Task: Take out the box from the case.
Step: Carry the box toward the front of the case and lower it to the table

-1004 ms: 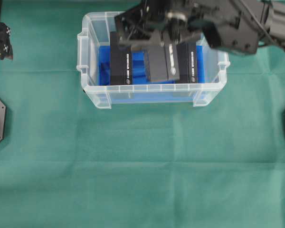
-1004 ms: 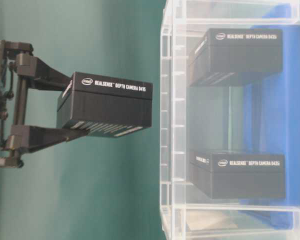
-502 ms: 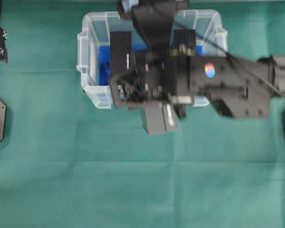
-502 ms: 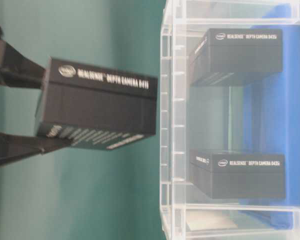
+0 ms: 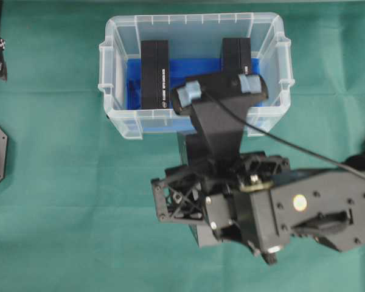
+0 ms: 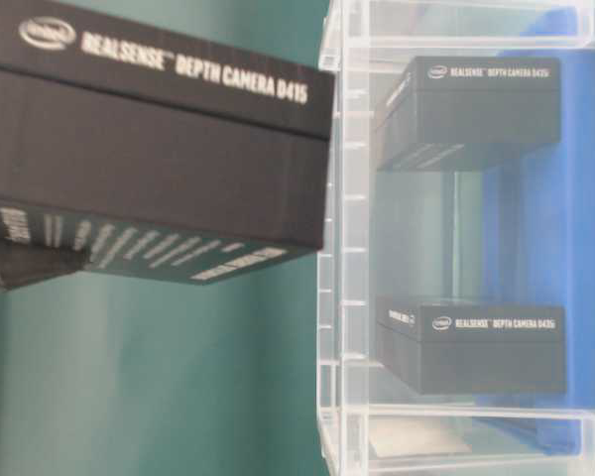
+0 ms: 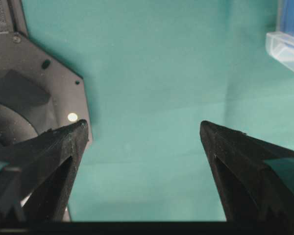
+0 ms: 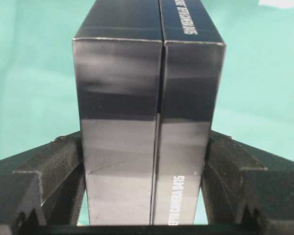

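Black box (image 8: pixel 147 112), white "RealSense Depth Camera D415" lettering, out of case, off the desk, clamped w/ right hand (image 8: pixel 144 196) at both sides. Clear rimmed case (image 5: pixel 118 115), blue lining, upright, w/ two more black boxes (image 5: pixel 154 73) standing inside.

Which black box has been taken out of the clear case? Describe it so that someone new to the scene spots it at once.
Start at the clear case on the green cloth. Two black boxes stand inside it, left and right. The third box is outside, clamped between the fingers of the right gripper over the cloth.
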Tool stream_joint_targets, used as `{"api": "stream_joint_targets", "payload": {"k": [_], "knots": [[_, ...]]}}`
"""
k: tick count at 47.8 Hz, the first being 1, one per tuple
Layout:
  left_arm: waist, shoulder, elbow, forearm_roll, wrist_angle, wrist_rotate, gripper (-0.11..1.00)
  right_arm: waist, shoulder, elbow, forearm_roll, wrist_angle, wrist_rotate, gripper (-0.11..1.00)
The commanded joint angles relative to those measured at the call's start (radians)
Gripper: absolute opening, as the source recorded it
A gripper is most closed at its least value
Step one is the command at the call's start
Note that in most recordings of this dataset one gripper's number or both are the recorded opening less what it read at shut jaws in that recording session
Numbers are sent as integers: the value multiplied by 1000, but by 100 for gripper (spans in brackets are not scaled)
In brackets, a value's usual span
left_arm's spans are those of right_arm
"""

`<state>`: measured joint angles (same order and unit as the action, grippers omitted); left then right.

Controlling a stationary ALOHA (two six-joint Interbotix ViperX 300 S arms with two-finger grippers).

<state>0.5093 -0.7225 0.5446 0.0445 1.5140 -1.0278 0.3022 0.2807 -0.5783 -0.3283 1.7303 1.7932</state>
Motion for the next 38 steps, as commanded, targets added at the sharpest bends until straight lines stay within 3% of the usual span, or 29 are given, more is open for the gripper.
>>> {"api": "stream_joint_targets", "payload": {"k": [1,18,38], "knots": [[5,-2,-8,5,0,-2,97,14,-25,-28,-8,2,11,67],[5,-2,-8,5,0,-14,97,6,-5,17,14,-14,8,67],[5,-8,-3,3,0,-14,97,-14,-3,245,64,-212,48,67]]}}
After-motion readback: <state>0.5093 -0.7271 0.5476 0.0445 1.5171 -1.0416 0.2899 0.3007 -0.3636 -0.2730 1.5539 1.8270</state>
